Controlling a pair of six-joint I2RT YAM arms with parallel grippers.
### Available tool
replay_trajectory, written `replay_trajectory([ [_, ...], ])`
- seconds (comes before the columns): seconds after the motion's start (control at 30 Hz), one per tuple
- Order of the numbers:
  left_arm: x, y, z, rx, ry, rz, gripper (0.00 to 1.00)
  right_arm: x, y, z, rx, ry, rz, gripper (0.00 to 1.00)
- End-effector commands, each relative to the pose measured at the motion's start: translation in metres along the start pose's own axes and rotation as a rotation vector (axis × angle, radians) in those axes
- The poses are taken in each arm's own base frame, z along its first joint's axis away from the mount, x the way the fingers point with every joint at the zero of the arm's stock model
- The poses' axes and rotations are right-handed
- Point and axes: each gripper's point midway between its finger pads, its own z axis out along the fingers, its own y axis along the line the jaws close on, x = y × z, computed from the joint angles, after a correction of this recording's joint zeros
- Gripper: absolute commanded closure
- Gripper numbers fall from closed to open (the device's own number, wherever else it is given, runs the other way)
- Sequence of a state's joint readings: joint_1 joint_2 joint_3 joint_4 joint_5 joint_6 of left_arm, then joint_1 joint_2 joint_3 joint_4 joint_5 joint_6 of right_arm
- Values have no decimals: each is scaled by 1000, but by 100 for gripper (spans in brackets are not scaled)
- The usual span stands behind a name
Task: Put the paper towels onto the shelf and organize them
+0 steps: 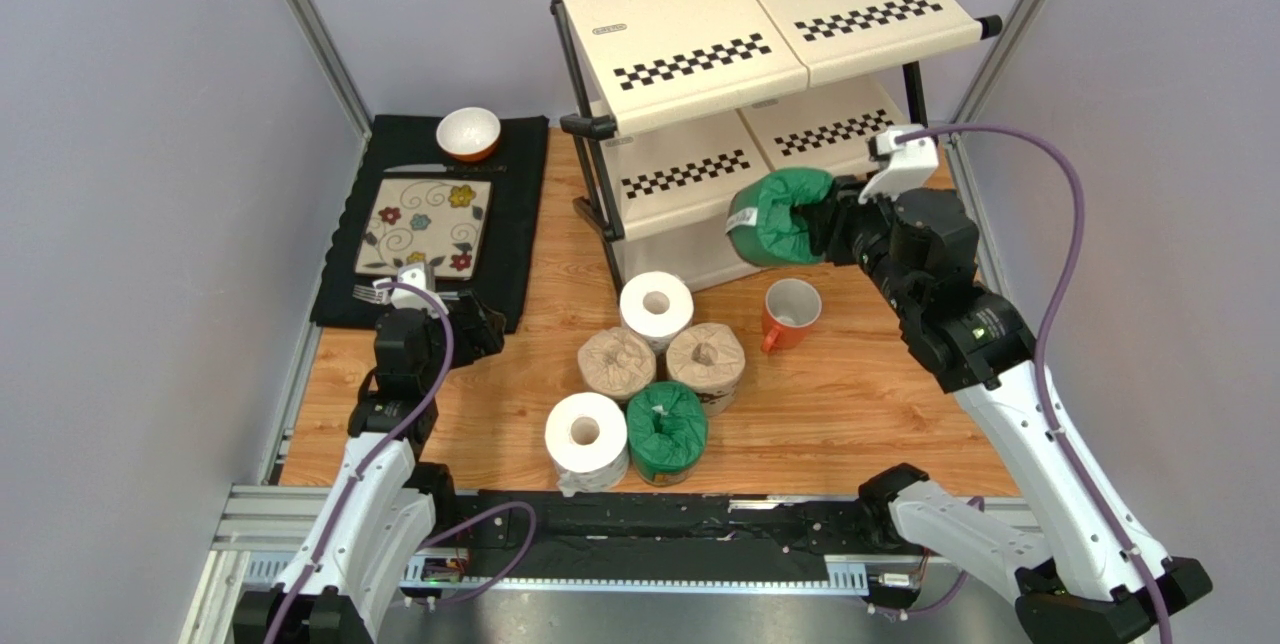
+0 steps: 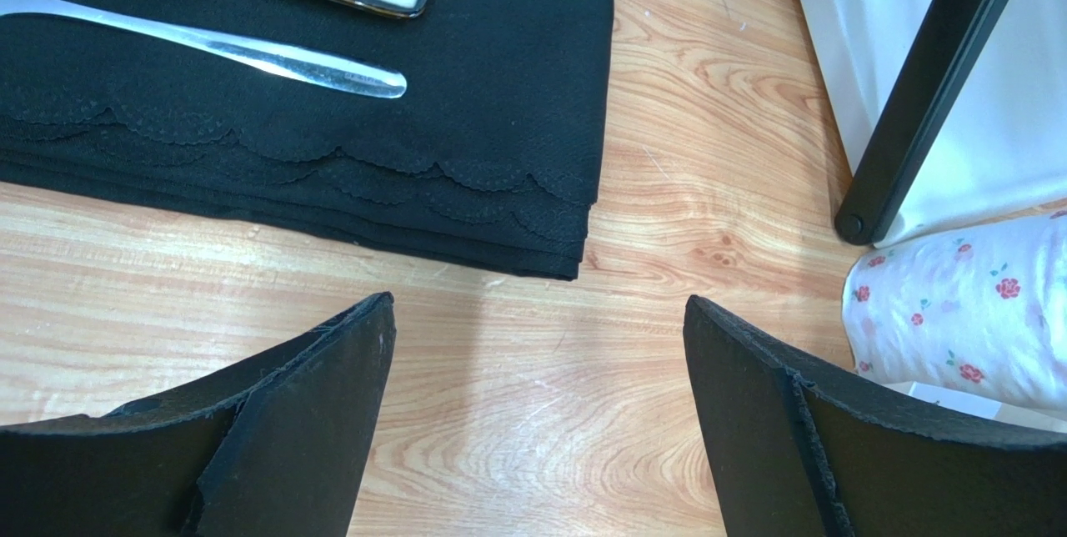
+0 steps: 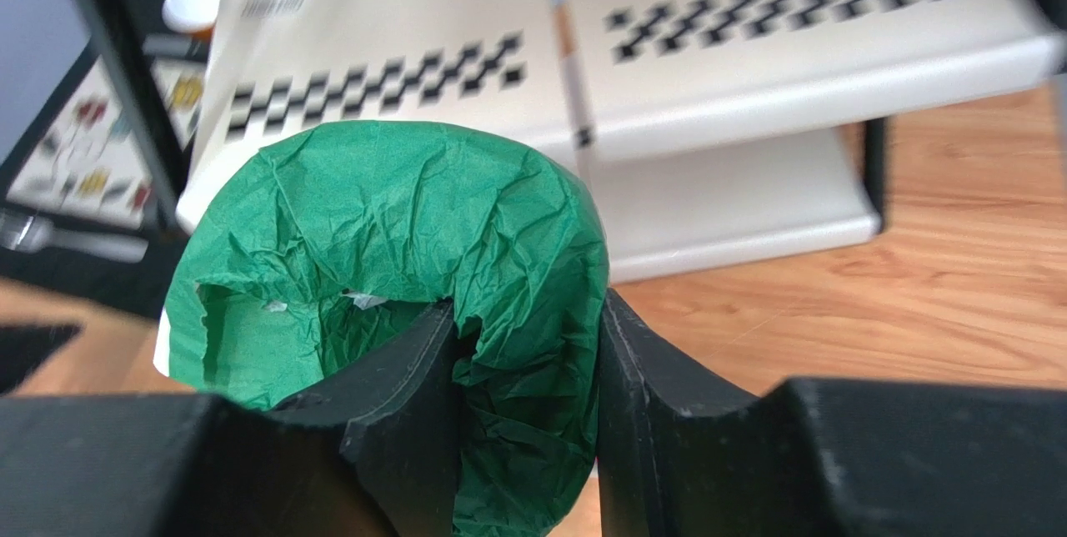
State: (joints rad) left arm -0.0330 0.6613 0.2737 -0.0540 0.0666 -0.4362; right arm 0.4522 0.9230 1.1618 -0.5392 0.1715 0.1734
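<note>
Right gripper — nearest item in its wrist view. It is clenched on a green roll, with one finger in the hollow core and the other outside the crumpled wrap. The roll is held off the table, just in front of the right half of the shelf, level with the lower tiers; which tier cannot be told.

Loose rolls are clustered on the wood before the shelf:
- far white roll
- left brown roll
- right brown roll
- near white roll
- second green roll

Orange mug: upright, between that cluster and the right arm, near the held roll.

Left gripper — released, jaws spread wide over bare wood beside the black placemat. The placemat carries a floral plate, a fork and a bowl.
</note>
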Motion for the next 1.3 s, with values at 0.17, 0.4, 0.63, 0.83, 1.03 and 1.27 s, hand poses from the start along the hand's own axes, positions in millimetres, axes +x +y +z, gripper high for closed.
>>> replay_trajectory([
  [0.17, -14, -4, -2, 9, -29, 10, 6, -80, -41, 15, 265, -187, 138, 75],
  [0.4, -16, -6, -1, 13, -34, 11, 6, -93, -58, 43, 312, -216, 186, 75],
  [0.63, -17, -7, -1, 19, -34, 11, 6, -103, -66, 60, 310, -271, 227, 75],
  [0.83, -16, -6, -2, 17, -33, 9, 6, -109, -65, 79, 291, -296, 260, 75],
  [1.03, -16, -7, -2, 20, -33, 8, 6, -108, -67, 99, 302, -293, 267, 76],
  [1.27, -14, -6, -1, 18, -27, 6, 7, -104, -70, 116, 312, -292, 257, 75],
])
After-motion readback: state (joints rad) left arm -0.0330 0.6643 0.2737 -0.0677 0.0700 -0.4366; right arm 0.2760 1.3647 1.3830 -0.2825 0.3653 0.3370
